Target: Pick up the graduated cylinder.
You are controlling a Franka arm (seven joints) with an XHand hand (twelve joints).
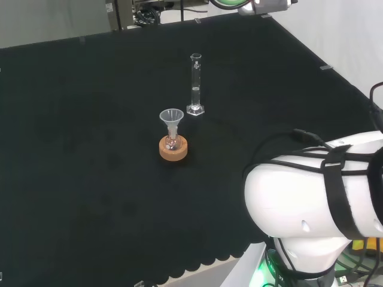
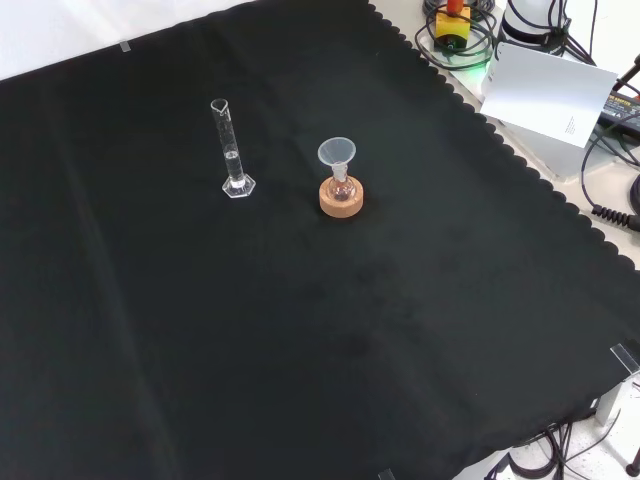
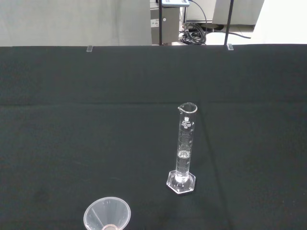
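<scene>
A clear glass graduated cylinder [image 1: 195, 84] [image 2: 232, 151] [image 3: 184, 148] stands upright on its hexagonal foot on the black cloth, with a little clear liquid in its lower part. Close to it a small flask with a clear funnel [image 1: 172, 121] [image 2: 337, 156] [image 3: 107, 216] in its neck sits on a cork ring [image 1: 173, 148] [image 2: 341, 198]. In the head view the cylinder is behind and a little right of the funnel; in the front view it is to the funnel's left. Nothing touches either piece.
The arm's white link [image 1: 317, 197] rises at the head view's lower right, wrapped with black cables. Past the cloth's scalloped edge in the front view lie a white sheet [image 2: 548, 92], cables and a yellow and red device [image 2: 452, 22]. Wide bare cloth [image 2: 300, 330] surrounds the glassware.
</scene>
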